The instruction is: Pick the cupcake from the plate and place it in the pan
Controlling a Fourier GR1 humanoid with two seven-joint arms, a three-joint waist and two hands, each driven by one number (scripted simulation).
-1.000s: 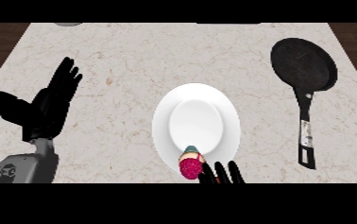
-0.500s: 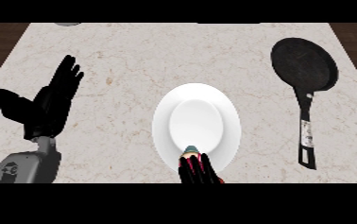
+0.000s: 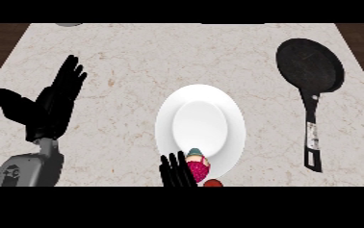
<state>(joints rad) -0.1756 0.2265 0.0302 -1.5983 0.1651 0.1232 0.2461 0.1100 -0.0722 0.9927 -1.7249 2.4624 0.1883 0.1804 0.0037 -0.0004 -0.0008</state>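
right hand [image 3: 177, 172], matte black, pokes up from the lower edge w/ fingers pointing up just left of the cupcake [image 3: 197, 166], which sits at the plate's [image 3: 201, 102] near rim, partly over the rim. cupcake: pink/red body w/ a teal tip, mostly clear of the fingers; a small red bit shows just below it at the frame edge, can't tell what. left hand [image 3: 51, 104] rests open at the left side, fingers straight and up, black, on a grey forearm, well apart from everything. plate is smooth, glossy white, oval-looking w/ a shallow inner well, nothing else on it. pan [image 3: 310, 71] is dark, dull black, round w/ a low rim and a long black handle w/ a pale label, lying at the right, handle toward the near edge, well apart from the plate. counter [image 3: 142, 63] is pale beige stone w/ faint brown veins, mottled. small grey round thing [image 3: 69, 24] at the far edge, cut off. count: 1 cupcake, 1 plate, 1 pan, 2 hands. vs 0.5 s ago: right hand has shifted a bit left of the cupcake, so more of the pink side shows on its right; cupcake sits at about the same spot on the near rim. left hand, plate, pan unchanged.
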